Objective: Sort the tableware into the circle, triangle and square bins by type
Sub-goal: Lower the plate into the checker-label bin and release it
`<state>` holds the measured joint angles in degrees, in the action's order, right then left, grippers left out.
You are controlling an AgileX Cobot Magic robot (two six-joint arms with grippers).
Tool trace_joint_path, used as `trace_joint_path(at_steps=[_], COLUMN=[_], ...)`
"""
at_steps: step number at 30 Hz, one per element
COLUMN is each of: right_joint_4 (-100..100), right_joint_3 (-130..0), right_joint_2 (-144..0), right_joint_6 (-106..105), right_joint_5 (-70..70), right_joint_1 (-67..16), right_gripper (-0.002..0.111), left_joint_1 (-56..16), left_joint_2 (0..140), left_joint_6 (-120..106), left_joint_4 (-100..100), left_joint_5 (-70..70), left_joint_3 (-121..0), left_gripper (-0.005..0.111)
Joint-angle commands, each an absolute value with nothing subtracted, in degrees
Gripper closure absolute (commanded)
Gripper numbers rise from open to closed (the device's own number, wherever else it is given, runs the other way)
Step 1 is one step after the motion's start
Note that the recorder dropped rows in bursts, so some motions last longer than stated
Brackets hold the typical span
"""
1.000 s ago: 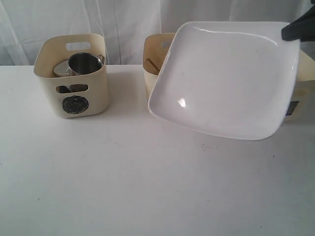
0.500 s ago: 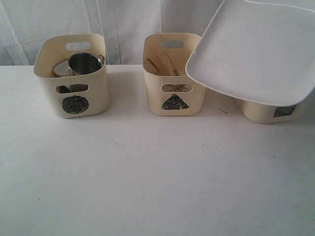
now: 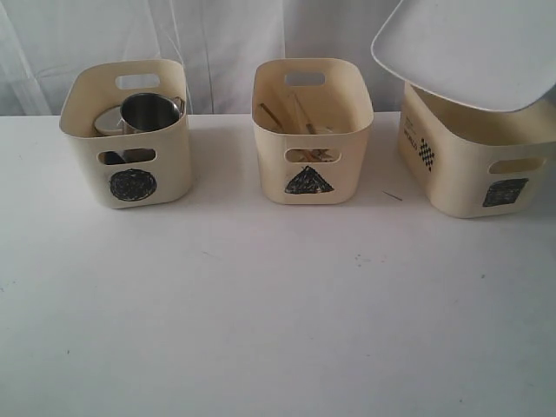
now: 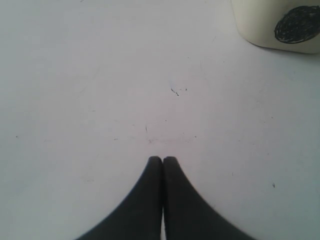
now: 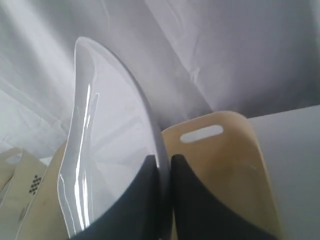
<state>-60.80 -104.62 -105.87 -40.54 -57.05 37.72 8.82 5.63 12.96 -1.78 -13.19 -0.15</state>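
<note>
The large white plate [image 3: 473, 48] hangs tilted above the square bin [image 3: 473, 161] at the right, its upper side towards the camera. My right gripper [image 5: 164, 159] is shut on the plate's rim [image 5: 150, 130]; the gripper itself is out of the exterior view. The circle bin [image 3: 129, 135] at the left holds a steel mug [image 3: 149, 113] and more steel ware behind it. In the triangle bin [image 3: 311, 130] in the middle lie wooden chopsticks [image 3: 287, 115]. My left gripper [image 4: 162, 160] is shut on nothing, over bare table near the circle bin [image 4: 280, 25].
A white table [image 3: 261, 304] carries the three bins in a row at the back. A white curtain [image 3: 226, 35] hangs right behind them. A small dark speck [image 3: 393, 196] lies between the triangle and square bins.
The plate has swung up and to the right, from in front of the triangle and square bins to above the square bin, uncovering both. The left gripper shows no change.
</note>
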Motion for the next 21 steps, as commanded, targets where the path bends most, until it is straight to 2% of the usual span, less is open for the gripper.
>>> trace_joint_path(at_steps=[1,11,17,21], right_joint_4=[-64.38,-48.2,-47.91,-47.91], right_joint_3=[-106.23,-106.23,-106.23,-106.23], right_joint_2=[-106.83,-107.54,-111.7,-113.75], right_joint_6=[-40.08,-43.69,-43.9,-44.99], right_joint_5=[-49.33,-44.37,-35.39,-35.0], right_joint_1=[38.36,38.36,36.1,34.58], right_gripper=[0.108,0.108,0.108,0.108], left_joint_1=[8.42,8.42,8.42,8.42], left_joint_2=[5.33,5.33,5.33,5.33], left_joint_6=[13.02,13.02,13.02,13.02], left_joint_4=[-2.09,-2.09,-2.09,-2.09], left_joint_5=[-13.25,-13.25,-13.25,-13.25], left_joint_3=[0.0,0.0,0.0,0.0], left_gripper=[0.107,0.107,0.107,0.107])
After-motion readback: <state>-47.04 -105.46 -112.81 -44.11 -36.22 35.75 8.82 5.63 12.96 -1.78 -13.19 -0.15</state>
